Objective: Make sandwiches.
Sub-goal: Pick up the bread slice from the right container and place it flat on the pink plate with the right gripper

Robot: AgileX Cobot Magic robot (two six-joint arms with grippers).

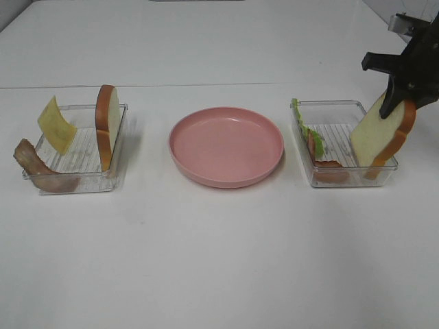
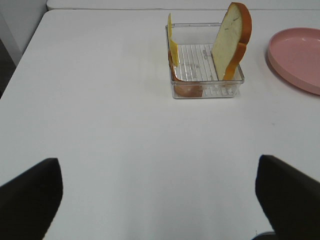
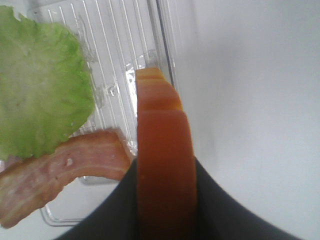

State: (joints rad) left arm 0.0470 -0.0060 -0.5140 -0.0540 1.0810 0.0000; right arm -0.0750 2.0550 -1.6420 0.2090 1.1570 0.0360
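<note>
Bread slice point(image 1: 379, 137) in the grip of the right gripper point(image 1: 399, 104), above a white table point(image 1: 206, 260). Pinches the orange-brown crust at the top of the slice, black jaws drawn in close against either face, the crust filling the gap between them in the right wrist view. Hangs tilted below the gripper, top leaning toward 1 o'clock, lower edge down inside the right clear tray point(image 1: 336, 105) along its 3 o'clock wall; cannot tell whether touching the tray floor. Shares that tray with a green lettuce leaf point(image 1: 299, 118) upright against the 9 o'clock wall and a bacon strip point(image 1: 328, 166) lying toward 6 o'clock, just beside the bread.

Sits at 3 o'clock from the pink plate point(image 1: 226, 179) at the centre of the table. At 9 o'clock from the plate, a second clear tray point(image 1: 75, 186): a second bread slice point(image 1: 106, 127) on edge against its 3 o'clock wall, a yellow cheese square point(image 1: 56, 125) leaning at its 9 o'clock side, a second bacon strip point(image 1: 33, 163) draped over the 8 o'clock corner.

Left gripper point(image 2: 160, 200) spread wide, holding nothing, fingers point(image 2: 30, 200) hovering over the table well apart from that second tray; seen only from its own wrist camera.
</note>
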